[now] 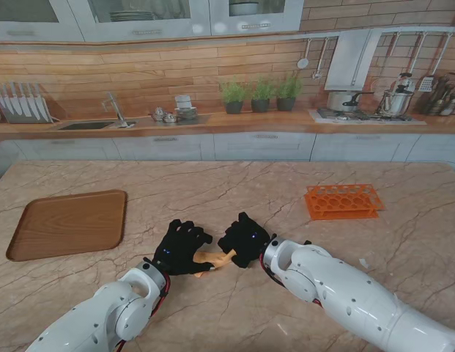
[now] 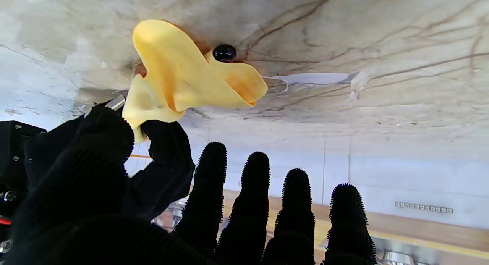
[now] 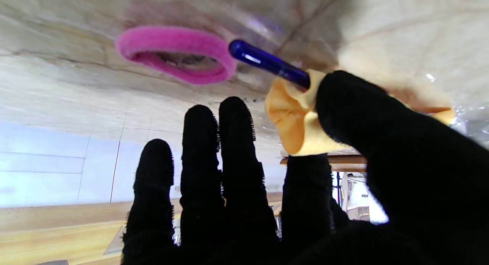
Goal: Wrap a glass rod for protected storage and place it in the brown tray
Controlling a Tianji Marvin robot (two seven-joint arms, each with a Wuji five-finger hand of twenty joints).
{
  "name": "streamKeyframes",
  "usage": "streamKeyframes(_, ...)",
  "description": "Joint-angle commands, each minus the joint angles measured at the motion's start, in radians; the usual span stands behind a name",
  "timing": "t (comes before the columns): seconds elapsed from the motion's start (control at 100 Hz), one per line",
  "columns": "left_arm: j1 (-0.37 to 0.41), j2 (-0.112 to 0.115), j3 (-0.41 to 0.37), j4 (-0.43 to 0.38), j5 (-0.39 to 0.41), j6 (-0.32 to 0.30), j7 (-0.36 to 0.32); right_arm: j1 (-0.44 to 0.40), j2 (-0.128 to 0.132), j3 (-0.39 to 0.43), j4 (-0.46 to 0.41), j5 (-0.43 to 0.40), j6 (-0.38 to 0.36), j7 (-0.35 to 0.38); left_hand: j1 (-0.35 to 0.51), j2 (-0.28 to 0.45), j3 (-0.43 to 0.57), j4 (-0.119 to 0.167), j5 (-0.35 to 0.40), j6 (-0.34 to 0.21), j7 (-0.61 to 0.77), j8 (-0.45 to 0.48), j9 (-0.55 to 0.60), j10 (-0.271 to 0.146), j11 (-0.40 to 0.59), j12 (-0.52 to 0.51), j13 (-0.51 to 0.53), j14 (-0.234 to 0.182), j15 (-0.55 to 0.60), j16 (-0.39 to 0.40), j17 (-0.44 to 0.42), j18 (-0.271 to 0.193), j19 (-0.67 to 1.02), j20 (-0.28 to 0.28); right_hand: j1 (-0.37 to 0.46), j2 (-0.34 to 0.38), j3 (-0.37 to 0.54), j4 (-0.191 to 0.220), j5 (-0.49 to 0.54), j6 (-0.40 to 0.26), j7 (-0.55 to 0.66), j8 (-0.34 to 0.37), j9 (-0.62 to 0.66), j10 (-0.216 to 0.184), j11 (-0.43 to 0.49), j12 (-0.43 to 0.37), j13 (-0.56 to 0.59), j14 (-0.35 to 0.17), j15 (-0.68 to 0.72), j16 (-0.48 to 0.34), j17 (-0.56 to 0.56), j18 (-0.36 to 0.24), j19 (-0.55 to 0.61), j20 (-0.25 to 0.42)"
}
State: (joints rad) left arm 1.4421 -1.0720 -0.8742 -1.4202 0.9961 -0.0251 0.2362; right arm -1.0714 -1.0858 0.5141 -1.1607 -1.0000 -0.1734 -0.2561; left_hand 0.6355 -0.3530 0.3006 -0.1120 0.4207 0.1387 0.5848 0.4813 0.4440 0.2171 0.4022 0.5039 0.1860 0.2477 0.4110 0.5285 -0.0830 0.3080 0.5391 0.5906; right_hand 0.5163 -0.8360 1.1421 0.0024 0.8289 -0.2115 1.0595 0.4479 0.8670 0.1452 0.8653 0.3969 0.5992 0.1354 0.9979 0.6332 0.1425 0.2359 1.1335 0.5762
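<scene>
Near the middle of the bench's near edge, both black-gloved hands meet over a yellow cloth (image 1: 215, 258) that is wound around a blue glass rod (image 3: 269, 62). The left hand (image 1: 179, 248) has one end of the cloth at its thumb, its four fingers (image 2: 255, 196) stretched out straight and apart. In the left wrist view the cloth (image 2: 183, 76) flares open in loose folds, and a dark round tip of the rod (image 2: 224, 52) shows just past it, against the bench (image 2: 382, 36).

The right hand (image 1: 245, 240) grips the other end: its thumb (image 3: 366, 116) presses the cloth (image 3: 296, 123) against the forefinger, while the remaining fingers (image 3: 198, 158) lie extended. From this bunched cloth the bare blue end of the rod sticks out, resting on the bench and reaching to the rim of a pink elastic band (image 3: 175, 53), which lies flat there; whether they touch cannot be told.

The brown tray (image 1: 66, 224) sits toward the left edge of the bench, well apart from the hands. An orange rack (image 1: 342, 201) with round holes stands toward the right side, farther from the robot.
</scene>
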Motion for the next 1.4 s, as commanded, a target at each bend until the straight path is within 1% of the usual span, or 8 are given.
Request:
streamKeyframes(0.0, -0.007, -0.012, 0.013, -0.007, -0.015, 0.014, -0.009, -0.009, -0.002, 0.007, -0.015, -0.003, -0.007, -0.008, 0.007, 0.018, -0.034, 0.046, 0.001, 0.034, -0.054, -0.026, -0.032, 0.025, -0.031, -0.018, -0.004, 0.004, -0.028, -0.016, -0.017, 0.02, -0.033, 0.022, 0.056, 0.04, 0.04, -0.015, 0.047, -0.089, 0.025, 0.006, 0.03, 0.0, 0.026, -0.007, 0.023, -0.018, 0.033, 0.019, 0.005, 0.019, 0.033, -0.017)
streamKeyframes(0.35, -0.065, -0.023, 0.098, 0.001, -0.114, 0.102, -0.119, -0.03, -0.004, 0.045, -0.044, -0.007, -0.014, -0.019, 0.038, 0.029, -0.15, 0.056, -0.039, 0.076, -0.213, -0.133, -0.057, 0.051, -0.114, -0.084, -0.013, -0.001, -0.109, -0.075, -0.011, -0.029, -0.154, -0.023, 0.058, 0.024, 0.047, -0.015, 0.056, -0.076, 0.029, -0.006, 0.022, 0.015, 0.07, 0.001, 0.016, -0.012, 0.079, 0.043, 0.001, 0.016, 0.046, -0.016)
streamKeyframes(0.65, -0.101, -0.062, 0.152, 0.046, -0.212, 0.166, -0.07, -0.028, -0.009, 0.046, -0.043, 0.006, -0.023, -0.022, 0.1, 0.022, -0.088, 0.061, -0.107, 0.058, -0.177, -0.157, -0.073, 0.066, -0.094, -0.119, -0.004, 0.048, -0.067, -0.128, 0.022, -0.1, -0.17, -0.139, 0.06, 0.01, 0.056, -0.02, 0.066, -0.066, 0.031, -0.021, 0.03, 0.015, 0.076, -0.005, 0.02, -0.011, 0.082, 0.044, 0.001, 0.018, 0.048, -0.016)
streamKeyframes(0.7, -0.103, -0.069, 0.158, 0.053, -0.226, 0.176, -0.055, -0.026, -0.011, 0.042, -0.038, 0.01, -0.024, -0.026, 0.073, 0.004, 0.023, 0.054, -0.115, 0.055, -0.153, -0.156, -0.063, 0.059, -0.07, -0.103, 0.019, 0.065, -0.035, -0.123, 0.022, -0.091, -0.106, -0.178, 0.06, 0.01, 0.056, -0.021, 0.066, -0.065, 0.032, -0.022, 0.031, 0.015, 0.077, -0.005, 0.021, -0.011, 0.082, 0.045, 0.001, 0.018, 0.048, -0.016)
streamKeyframes(0.78, -0.105, -0.08, 0.163, 0.063, -0.251, 0.189, -0.038, -0.023, -0.014, 0.038, -0.031, 0.014, -0.026, -0.033, 0.076, 0.001, 0.091, 0.053, -0.117, 0.053, -0.122, -0.145, -0.039, 0.057, -0.036, -0.081, 0.061, 0.085, 0.016, -0.098, 0.021, -0.084, 0.057, -0.139, 0.06, 0.008, 0.057, -0.022, 0.067, -0.065, 0.033, -0.024, 0.032, 0.015, 0.077, -0.006, 0.023, -0.011, 0.082, 0.045, 0.001, 0.018, 0.048, -0.017)
streamKeyframes(0.81, -0.106, -0.084, 0.164, 0.067, -0.262, 0.191, -0.033, -0.023, -0.015, 0.036, -0.029, 0.016, -0.027, -0.034, 0.065, -0.008, 0.136, 0.049, -0.115, 0.054, -0.113, -0.147, -0.032, 0.058, -0.03, -0.078, 0.071, 0.088, 0.026, -0.096, 0.018, -0.081, 0.11, -0.177, 0.059, 0.007, 0.057, -0.022, 0.067, -0.063, 0.033, -0.026, 0.033, 0.015, 0.078, -0.007, 0.023, -0.01, 0.082, 0.045, 0.001, 0.018, 0.048, -0.017)
streamKeyframes(1.05, -0.119, -0.103, 0.182, 0.103, -0.298, 0.197, 0.0, -0.019, -0.02, 0.032, -0.021, 0.029, -0.032, -0.039, 0.094, -0.014, 0.274, 0.054, -0.105, 0.04, -0.068, -0.134, -0.026, 0.049, 0.003, -0.068, 0.107, 0.079, 0.089, -0.068, 0.022, -0.073, 0.287, -0.169, 0.06, 0.005, 0.059, -0.024, 0.07, -0.063, 0.035, -0.029, 0.034, 0.016, 0.078, -0.009, 0.025, -0.01, 0.082, 0.046, 0.0, 0.018, 0.048, -0.017)
streamKeyframes(1.39, -0.112, -0.118, 0.175, 0.117, -0.327, 0.22, 0.031, -0.032, -0.021, 0.047, -0.03, 0.032, -0.028, -0.042, 0.116, -0.019, 0.367, 0.058, -0.127, 0.042, -0.04, -0.132, -0.038, 0.056, 0.033, -0.071, 0.215, 0.122, 0.168, -0.057, 0.167, 0.045, 0.429, -0.101, 0.058, -0.015, 0.072, -0.021, 0.082, -0.051, 0.038, -0.036, 0.041, 0.021, 0.085, -0.005, 0.026, -0.006, 0.081, 0.047, -0.002, 0.024, 0.045, -0.019)
